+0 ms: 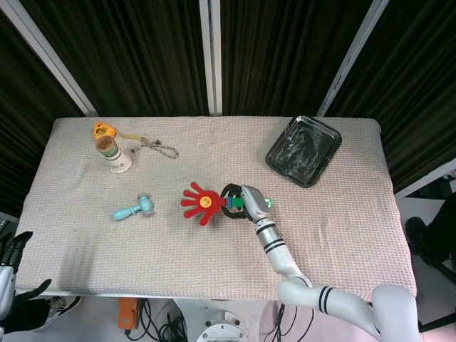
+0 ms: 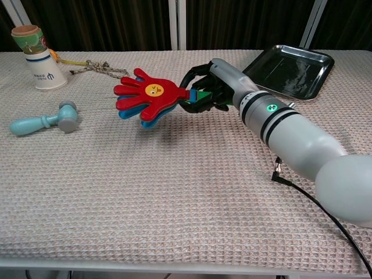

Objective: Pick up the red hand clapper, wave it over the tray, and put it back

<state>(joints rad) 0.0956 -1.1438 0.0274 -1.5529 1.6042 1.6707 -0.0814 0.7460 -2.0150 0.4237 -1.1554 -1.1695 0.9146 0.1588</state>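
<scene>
Holding the red hand clapper [image 2: 146, 100] by its handle, the right hand [image 2: 210, 88] should lower it flat, tray [image 1: 303, 150] at two o'clock.

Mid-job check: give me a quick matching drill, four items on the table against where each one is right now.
Things:
1. red hand clapper
2. tray
3. blue toy hammer
4. paper cup

Places:
A. far left of the table, beside a cord
B. far right corner, nothing in it
C. gripped by the right hand, mid-table
D. lying flat on the cloth, left of centre

Pairs: 1-C, 2-B, 3-D, 4-A
</scene>
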